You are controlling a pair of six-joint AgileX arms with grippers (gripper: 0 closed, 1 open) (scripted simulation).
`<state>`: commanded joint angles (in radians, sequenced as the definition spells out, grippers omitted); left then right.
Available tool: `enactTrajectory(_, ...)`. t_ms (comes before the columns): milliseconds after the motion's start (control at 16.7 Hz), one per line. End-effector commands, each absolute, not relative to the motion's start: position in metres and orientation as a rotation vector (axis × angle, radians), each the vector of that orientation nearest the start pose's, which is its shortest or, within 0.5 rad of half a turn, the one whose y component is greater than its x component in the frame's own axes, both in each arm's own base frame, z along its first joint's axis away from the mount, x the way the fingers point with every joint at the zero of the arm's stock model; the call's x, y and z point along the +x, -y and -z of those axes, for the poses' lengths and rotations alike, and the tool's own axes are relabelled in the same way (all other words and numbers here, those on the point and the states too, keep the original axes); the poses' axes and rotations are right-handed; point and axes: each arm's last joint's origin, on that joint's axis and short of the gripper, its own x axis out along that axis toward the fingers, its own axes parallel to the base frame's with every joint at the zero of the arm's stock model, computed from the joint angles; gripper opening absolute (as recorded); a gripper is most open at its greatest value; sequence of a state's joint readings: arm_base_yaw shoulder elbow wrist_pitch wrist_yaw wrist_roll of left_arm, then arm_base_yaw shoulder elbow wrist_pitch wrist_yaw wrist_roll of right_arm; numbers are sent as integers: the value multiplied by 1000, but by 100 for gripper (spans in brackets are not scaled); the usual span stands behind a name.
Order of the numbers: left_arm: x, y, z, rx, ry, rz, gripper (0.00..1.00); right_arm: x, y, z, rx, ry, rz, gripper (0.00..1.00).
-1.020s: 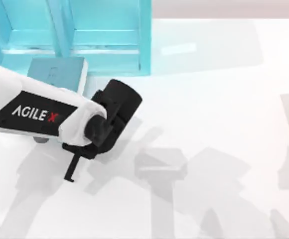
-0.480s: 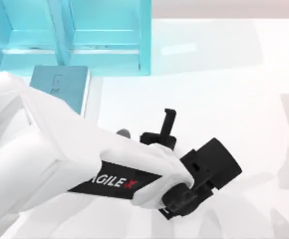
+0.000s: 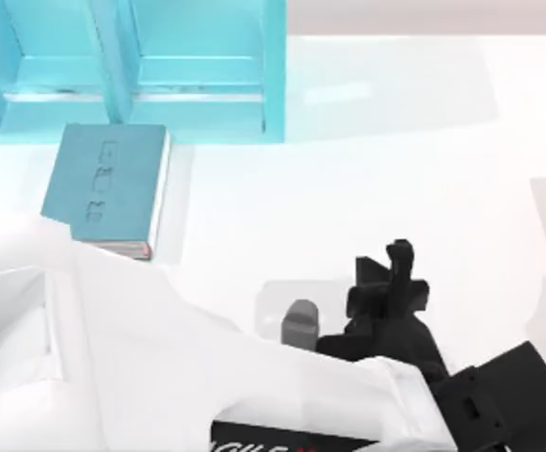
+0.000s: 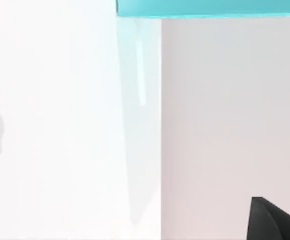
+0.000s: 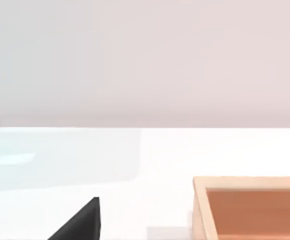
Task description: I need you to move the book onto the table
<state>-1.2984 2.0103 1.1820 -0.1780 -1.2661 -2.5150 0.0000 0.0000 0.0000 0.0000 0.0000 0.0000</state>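
Observation:
The book (image 3: 105, 183), teal-grey with white page edges, lies flat on the white table (image 3: 367, 179) at the left, just in front of the turquoise shelf. Nothing touches it. My left gripper (image 3: 394, 270) hovers over the table's middle front, well to the right of the book, open and empty. One of its dark fingertips (image 4: 277, 222) shows in the left wrist view. In the right wrist view, one dark fingertip (image 5: 80, 223) of my right gripper sits off to the side over the table, and nothing is held.
The bright turquoise shelf (image 3: 198, 66) stands at the back left, and its edge (image 4: 210, 7) appears in the left wrist view. A shallow wooden box (image 5: 250, 207) rests on the table near the right arm. My bulky white left arm (image 3: 141, 367) covers the front left.
My left arm has swung from beside the book toward the right and front, uncovering the book. The book stays flat on the table.

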Motion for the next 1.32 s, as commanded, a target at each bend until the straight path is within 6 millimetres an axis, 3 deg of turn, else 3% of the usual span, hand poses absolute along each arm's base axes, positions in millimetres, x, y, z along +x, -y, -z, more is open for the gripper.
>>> enactTrajectory(1020,133,365,-132,-1533,-109,-298,0,106,1,-160,0,0,0,100)
enactTrajectory(1320,133,365,-107,-1533,-110,-298,0,106,1,-160,0,0,0,100)
